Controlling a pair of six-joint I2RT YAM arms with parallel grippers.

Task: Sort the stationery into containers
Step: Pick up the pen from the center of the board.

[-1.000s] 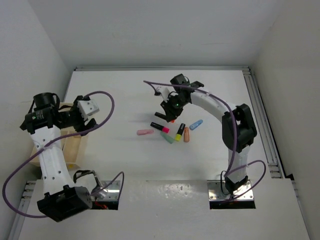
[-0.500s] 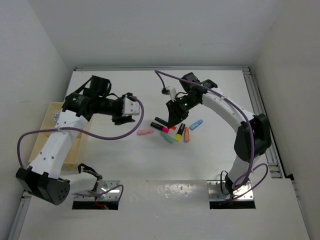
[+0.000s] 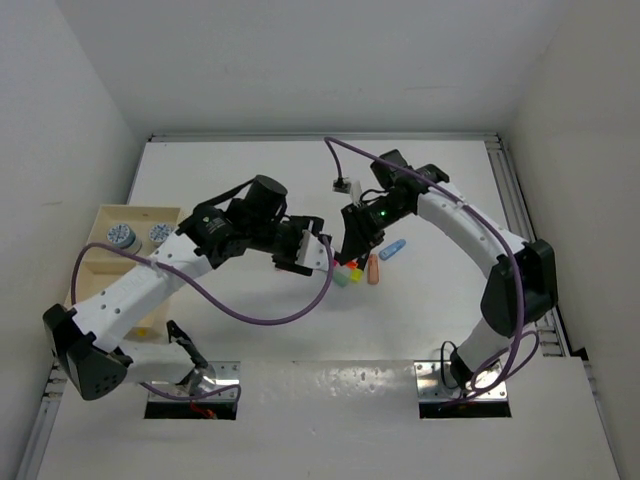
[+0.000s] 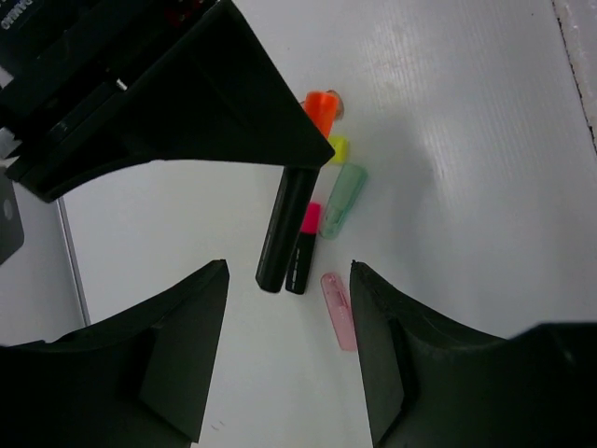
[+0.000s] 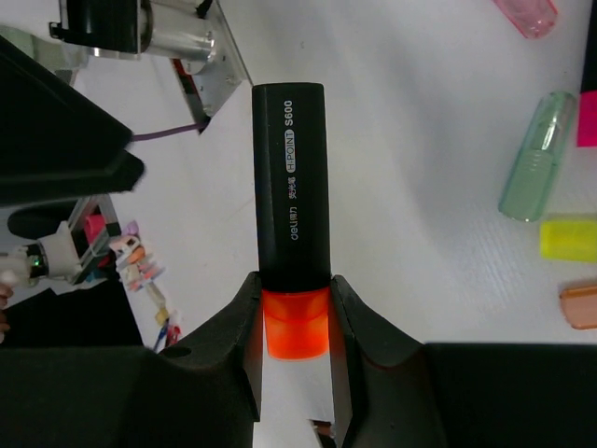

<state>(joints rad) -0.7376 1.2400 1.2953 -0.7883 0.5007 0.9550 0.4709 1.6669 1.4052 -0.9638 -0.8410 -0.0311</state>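
White tabletop (image 3: 230, 180), boxed by white walls (image 3: 300, 60), bears loose stationery (image 3: 372, 270) mid-table, where the right gripper (image 5: 297, 322) pinches the orange highlighter (image 5: 289, 168) by its cap, the left gripper (image 4: 289, 280) hangs spread above the pink highlighter (image 4: 303, 247), and 2 rolls (image 3: 122, 236) sit in the wooden tray (image 3: 140, 209) at left.

The short black-bodied plastic highlighter (image 5: 289, 233) has an orange end. The translucent green plastic stub (image 5: 536, 154) is pastel; the translucent pink plastic stub (image 4: 340, 310) likewise. 2 round rolls (image 3: 122, 236) show grey-blue patterning.
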